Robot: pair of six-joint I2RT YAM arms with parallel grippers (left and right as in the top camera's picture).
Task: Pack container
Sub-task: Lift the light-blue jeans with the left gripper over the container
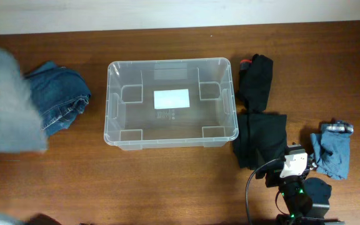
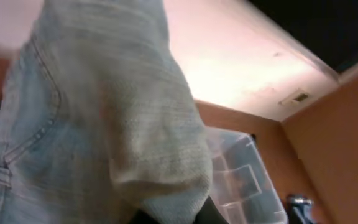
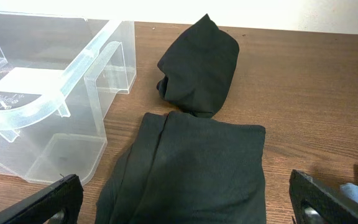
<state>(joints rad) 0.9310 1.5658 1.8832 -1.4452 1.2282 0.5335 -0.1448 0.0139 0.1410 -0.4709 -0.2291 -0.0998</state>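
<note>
The container [image 1: 167, 62] is a clear plastic bin with a white label on its base, standing empty at the table's middle. It also shows in the left wrist view [image 2: 244, 180] and the right wrist view [image 3: 48, 93]. My left gripper [image 2: 173, 219] is almost hidden under pale washed jeans [image 2: 104, 112], which hang from it high above the table's left side [image 1: 5, 94]. My right gripper [image 3: 191, 205] is open wide, low over a folded black garment [image 3: 191, 168], right of the bin [image 1: 292, 164].
Dark blue jeans [image 1: 61, 94] lie left of the bin. A black bundle [image 1: 257, 78] lies right of it, beyond the folded black garment [image 1: 261, 137]. A light blue garment [image 1: 333, 150] lies at the far right.
</note>
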